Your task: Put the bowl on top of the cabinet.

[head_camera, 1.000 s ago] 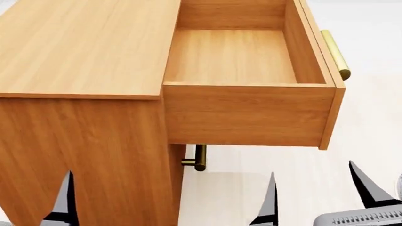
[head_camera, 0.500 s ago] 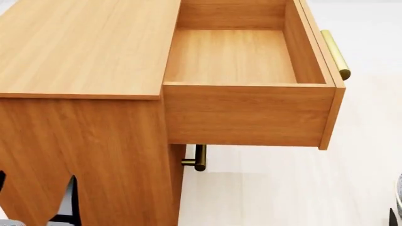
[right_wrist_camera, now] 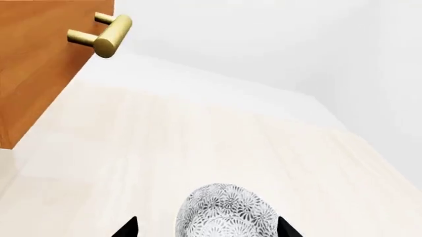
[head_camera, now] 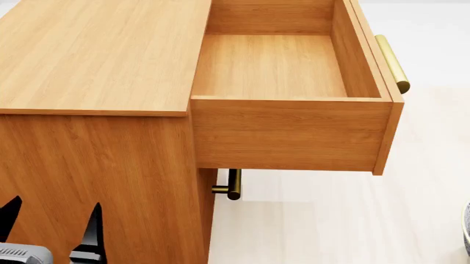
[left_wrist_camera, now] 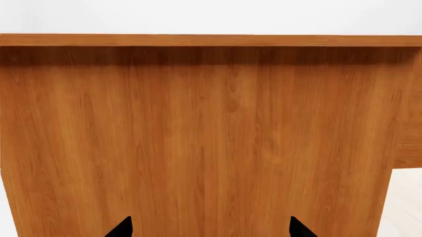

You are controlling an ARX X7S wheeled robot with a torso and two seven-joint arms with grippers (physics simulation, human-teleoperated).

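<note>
The bowl (right_wrist_camera: pixel 228 212), white with a dense dark grey floral pattern, rests on the pale floor. It lies between the black fingertips of my right gripper (right_wrist_camera: pixel 205 229), which is open, with a gap on one side. In the head view only a sliver of the bowl (head_camera: pixel 467 231) shows at the right edge, and the right gripper is out of view there. The cabinet (head_camera: pixel 96 49) is orange-brown wood with a bare flat top. My left gripper (head_camera: pixel 53 217) is open and empty low against the cabinet's side panel (left_wrist_camera: pixel 211 138). Its fingertips (left_wrist_camera: pixel 122 228) point at the panel.
The cabinet's top drawer (head_camera: pixel 294 132) is pulled far out and holds nothing. Its brass bar handle (head_camera: pixel 391 63) juts to the right. A lower brass handle (head_camera: pixel 231 187) shows beneath the drawer. Pale floor (head_camera: pixel 345 220) spreads right of the cabinet.
My right gripper has dropped out of the head view at the lower right. My left gripper has moved further into view at the lower left, both fingers now showing.
</note>
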